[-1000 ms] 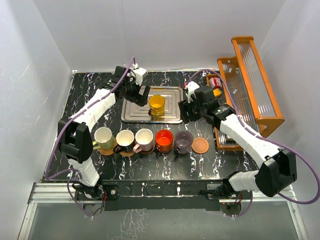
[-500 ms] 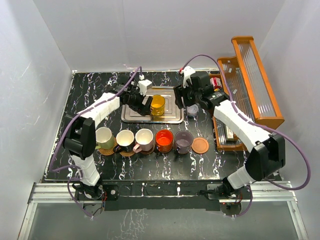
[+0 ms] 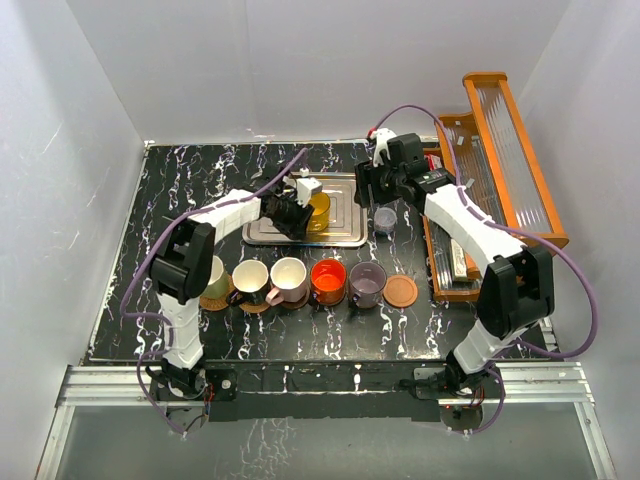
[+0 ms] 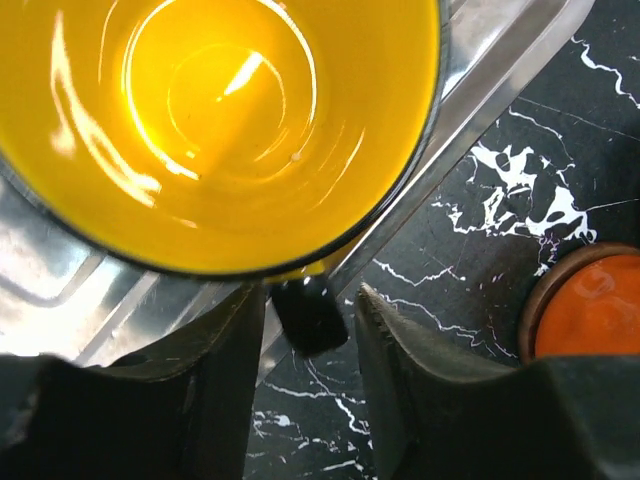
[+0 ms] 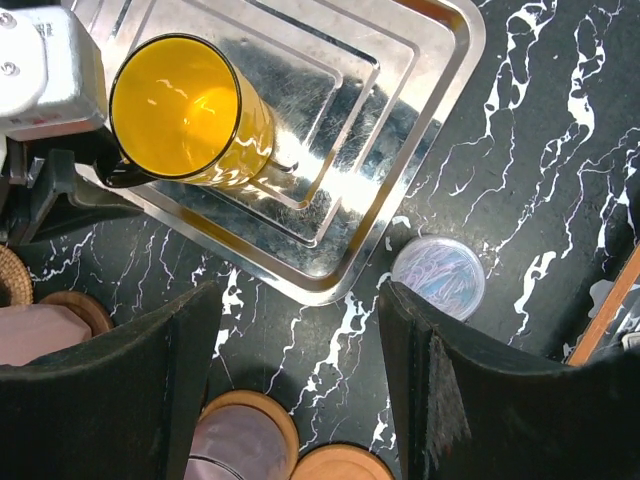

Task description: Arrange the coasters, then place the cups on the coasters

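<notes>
The yellow-orange cup (image 3: 319,207) (image 5: 185,110) (image 4: 220,120) stands on the steel tray (image 3: 345,236). My left gripper (image 3: 298,213) (image 4: 310,350) is at its near-left side. The jaws have narrowed around the cup's black handle (image 4: 310,315), with a thin gap still showing on each side. My right gripper (image 3: 371,190) (image 5: 300,345) hovers open and empty over the tray's right corner. Green (image 3: 208,272), black (image 3: 249,277), pink (image 3: 288,274), red-orange (image 3: 328,277) and purple-grey (image 3: 367,279) cups sit in a row on coasters. One wooden coaster (image 3: 401,291) (image 5: 340,465) lies bare at the row's right end.
A small clear lidded jar (image 3: 384,217) (image 5: 438,275) stands just right of the tray. An orange wooden rack (image 3: 500,170) with ribbed glass fills the right edge, with a red can (image 3: 432,163) behind it. White walls enclose the black marble table (image 3: 180,190).
My left gripper slid right to the yellow-orange cup and narrowed its jaws around the handle. My right arm drew back toward the far side, uncovering the jar.
</notes>
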Controlling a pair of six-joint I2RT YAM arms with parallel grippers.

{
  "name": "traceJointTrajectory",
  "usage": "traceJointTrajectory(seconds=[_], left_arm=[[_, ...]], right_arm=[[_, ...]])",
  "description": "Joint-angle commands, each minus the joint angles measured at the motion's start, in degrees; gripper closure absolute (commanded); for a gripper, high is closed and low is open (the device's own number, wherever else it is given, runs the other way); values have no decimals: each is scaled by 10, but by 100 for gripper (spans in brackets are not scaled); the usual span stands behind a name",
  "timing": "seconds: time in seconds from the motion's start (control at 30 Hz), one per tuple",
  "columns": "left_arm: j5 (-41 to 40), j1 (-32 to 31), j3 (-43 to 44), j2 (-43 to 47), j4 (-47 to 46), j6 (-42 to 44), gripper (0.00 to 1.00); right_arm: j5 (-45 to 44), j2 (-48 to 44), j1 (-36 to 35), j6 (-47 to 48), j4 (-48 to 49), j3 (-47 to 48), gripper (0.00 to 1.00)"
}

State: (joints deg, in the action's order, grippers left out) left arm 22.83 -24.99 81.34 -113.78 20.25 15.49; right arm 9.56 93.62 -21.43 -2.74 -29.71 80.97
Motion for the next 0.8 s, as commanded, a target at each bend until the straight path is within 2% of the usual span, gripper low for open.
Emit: traceJointTrajectory(seconds=[0.0,0.37,0.77], left_arm=[[1,-16,37,-4,-1,24,65],[23,-25,25,-6,-34,40,79],[21,-60,34,-14,-32,82,80]], right_arm=[[25,7,10,-12,31,36,38],[31,51,11,-16,45,58,39],[49,120,31,-44,49,87,39]])
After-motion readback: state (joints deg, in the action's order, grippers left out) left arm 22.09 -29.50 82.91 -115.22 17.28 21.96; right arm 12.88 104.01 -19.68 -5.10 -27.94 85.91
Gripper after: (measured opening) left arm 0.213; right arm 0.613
